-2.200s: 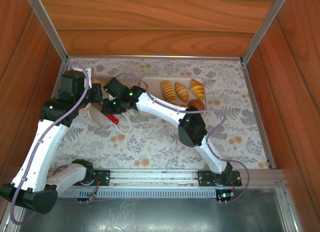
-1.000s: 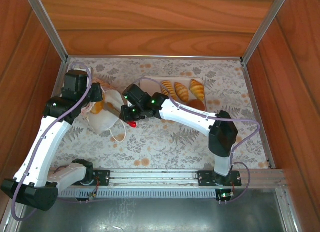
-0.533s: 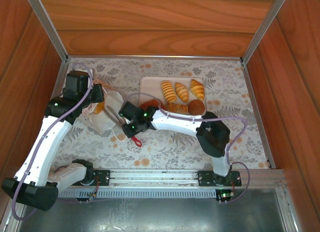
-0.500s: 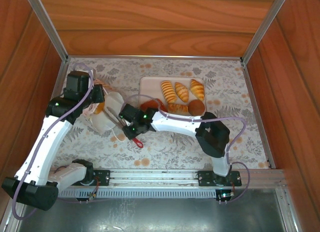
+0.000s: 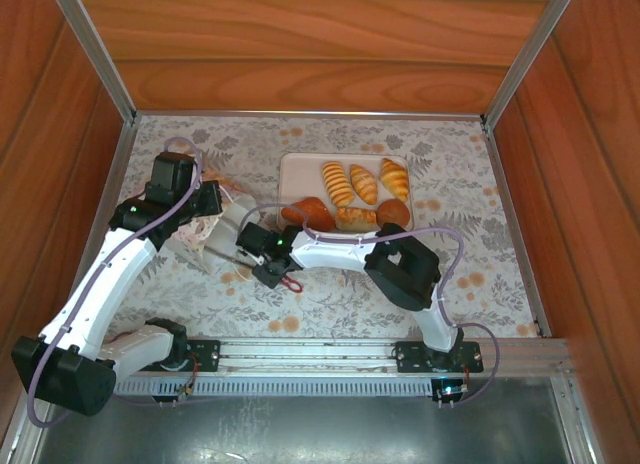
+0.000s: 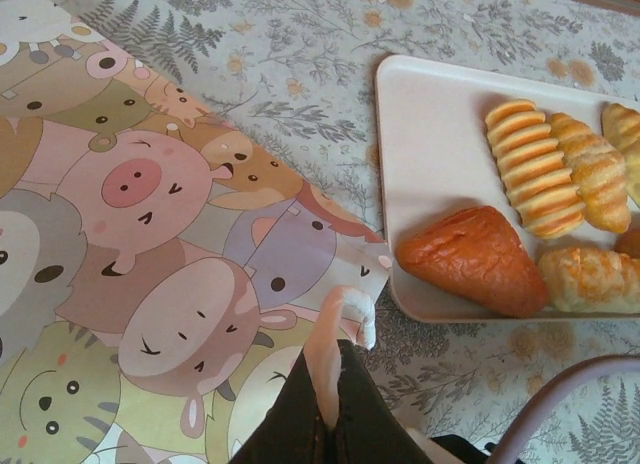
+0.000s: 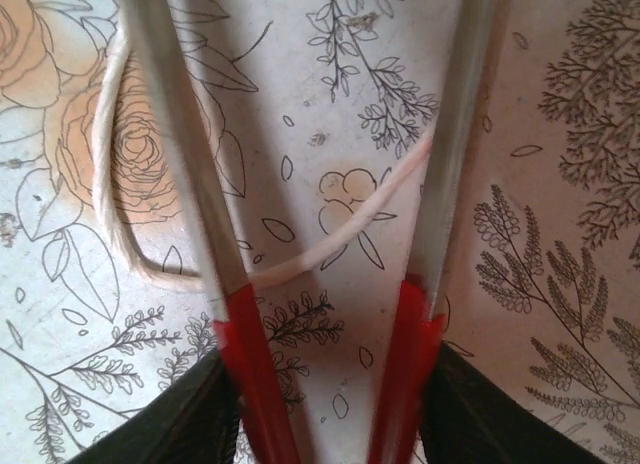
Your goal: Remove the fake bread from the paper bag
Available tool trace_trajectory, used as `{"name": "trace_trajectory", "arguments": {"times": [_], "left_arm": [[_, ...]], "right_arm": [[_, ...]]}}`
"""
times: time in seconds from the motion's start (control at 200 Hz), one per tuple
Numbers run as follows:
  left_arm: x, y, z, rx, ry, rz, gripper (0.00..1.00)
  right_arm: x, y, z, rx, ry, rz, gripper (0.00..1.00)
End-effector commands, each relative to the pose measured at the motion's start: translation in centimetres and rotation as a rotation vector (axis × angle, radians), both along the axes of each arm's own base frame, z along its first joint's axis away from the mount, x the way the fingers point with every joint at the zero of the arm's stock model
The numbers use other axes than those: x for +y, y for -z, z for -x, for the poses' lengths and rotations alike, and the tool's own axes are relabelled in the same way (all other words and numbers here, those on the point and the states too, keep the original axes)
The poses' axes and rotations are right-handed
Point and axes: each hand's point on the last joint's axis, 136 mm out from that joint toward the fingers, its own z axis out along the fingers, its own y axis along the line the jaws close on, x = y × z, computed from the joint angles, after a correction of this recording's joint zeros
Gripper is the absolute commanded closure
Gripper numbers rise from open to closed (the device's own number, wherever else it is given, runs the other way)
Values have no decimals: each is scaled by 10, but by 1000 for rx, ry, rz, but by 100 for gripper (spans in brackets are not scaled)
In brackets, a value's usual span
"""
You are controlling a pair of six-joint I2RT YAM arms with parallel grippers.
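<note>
The paper bag [image 5: 208,240] lies tipped over at the left, its cartoon-animal side [image 6: 150,234] facing up. My left gripper [image 5: 213,202] [image 6: 338,369] is shut on the bag's cord handle [image 6: 335,314]. Fake bread lies on the beige tray [image 5: 300,169] [image 6: 430,134]: striped loaves [image 5: 337,182] [image 6: 530,169], a croissant [image 5: 308,214] [image 6: 475,259] and a round roll [image 5: 394,213]. My right gripper [image 5: 270,261] [image 7: 325,429] grips red-handled metal tongs [image 7: 180,164] just right of the bag. The blades stand apart with nothing between them, above another cord handle [image 7: 340,234]. The bag's inside is hidden.
Wooden walls enclose the flowered cloth [image 5: 480,264] on three sides. The tray sits at the back middle, close to the bag's right edge. The tongs' red rear loop [image 5: 291,282] sticks out toward the near edge.
My right arm drew back from over the bag, to the right and toward the near edge, and the tongs' blades spread. The left arm shifted right with the handle. The croissant now shows on the tray.
</note>
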Motion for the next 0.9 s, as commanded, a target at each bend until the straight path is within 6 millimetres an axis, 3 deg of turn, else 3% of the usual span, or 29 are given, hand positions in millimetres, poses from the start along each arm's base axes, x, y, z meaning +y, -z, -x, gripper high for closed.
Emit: {"name": "trace_trajectory", "arguments": {"times": [0.0, 0.375, 0.48, 0.535, 0.61, 0.705, 0.895], "left_arm": [[-1, -10, -4, -44, -7, 11, 100], [2, -17, -5, -66, -19, 5, 100], [2, -20, -6, -71, -19, 6, 100], [2, -21, -6, -75, -21, 5, 100], [3, -23, -7, -80, -23, 3, 100], [4, -26, -8, -89, -32, -3, 100], [7, -35, -10, -111, -42, -9, 100]], "right_arm": [[-10, 14, 2, 18, -13, 88, 49], [-30, 50, 11, 81, 4, 212, 40], [-34, 56, 13, 96, 6, 242, 41], [-34, 54, 12, 91, 13, 239, 47], [-28, 39, 8, 78, 24, 207, 53], [-16, 5, 2, 37, 41, 119, 60], [10, -70, 4, 45, 80, -143, 59]]}}
